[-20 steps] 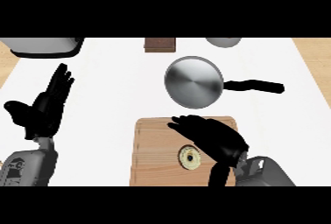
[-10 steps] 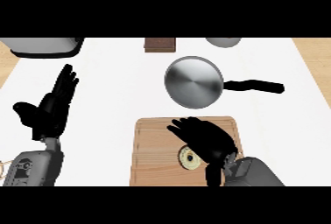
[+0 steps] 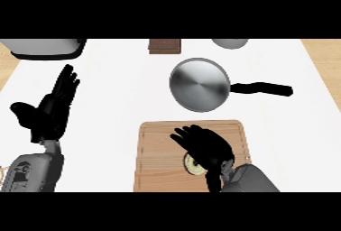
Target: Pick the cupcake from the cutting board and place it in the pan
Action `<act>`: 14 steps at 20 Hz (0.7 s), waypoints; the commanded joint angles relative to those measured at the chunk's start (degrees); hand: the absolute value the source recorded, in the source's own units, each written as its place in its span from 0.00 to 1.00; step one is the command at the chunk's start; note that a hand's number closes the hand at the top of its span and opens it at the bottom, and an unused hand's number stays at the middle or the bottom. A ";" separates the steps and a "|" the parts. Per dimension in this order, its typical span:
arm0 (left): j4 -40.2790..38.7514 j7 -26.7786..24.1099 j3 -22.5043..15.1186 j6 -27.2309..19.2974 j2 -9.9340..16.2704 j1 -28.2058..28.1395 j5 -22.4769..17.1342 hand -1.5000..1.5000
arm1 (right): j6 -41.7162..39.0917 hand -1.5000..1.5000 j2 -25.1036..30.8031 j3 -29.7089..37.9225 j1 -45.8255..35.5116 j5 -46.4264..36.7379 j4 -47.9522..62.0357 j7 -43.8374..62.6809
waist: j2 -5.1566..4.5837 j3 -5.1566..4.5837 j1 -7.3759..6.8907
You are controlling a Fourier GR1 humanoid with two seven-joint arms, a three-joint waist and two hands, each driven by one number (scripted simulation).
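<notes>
Wooden cutting board [image 3: 156, 149] low on the white counter [image 3: 113, 126], carrying the cupcake [image 3: 193, 163], partly hidden beneath the right robot hand [image 3: 203, 144]. Fingers spread and relaxed above it, not curled round it. Steel pan [image 3: 198, 84] just beyond the board, black handle pointing right. Left robot hand [image 3: 50, 108] open, resting at the left, fingers up.
</notes>
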State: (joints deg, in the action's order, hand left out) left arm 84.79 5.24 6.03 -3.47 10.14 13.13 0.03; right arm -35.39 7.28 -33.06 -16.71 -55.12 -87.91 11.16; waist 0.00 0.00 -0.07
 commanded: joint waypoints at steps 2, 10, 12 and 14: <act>4.38 5.90 -1.25 -1.04 -0.91 1.35 0.43 0.50 | -1.09 0.00 -2.25 -0.18 -1.74 -3.60 2.71 0.46 | 0.05 0.01 -0.03; 3.63 2.76 0.94 1.85 0.53 -1.20 -0.77 0.50 | 0.76 0.00 -3.64 1.81 -0.83 -6.81 9.90 -4.96 | 0.04 0.00 -0.06; -4.72 -3.50 0.36 -0.26 -2.16 2.18 0.79 0.50 | -1.29 1.00 -4.78 1.66 -4.02 -6.07 12.68 -6.84 | -0.05 -0.01 0.06; -5.41 -2.57 1.06 -0.02 -0.69 3.00 1.19 0.50 | 5.92 1.00 -4.31 -3.56 -2.87 -8.62 17.18 -12.14 | -0.15 0.00 -0.07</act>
State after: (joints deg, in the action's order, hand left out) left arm 83.04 4.61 6.72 -2.89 9.82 14.40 0.51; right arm -33.56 3.12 -33.54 -18.89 -61.77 -75.47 4.38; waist 0.00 -0.02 -0.12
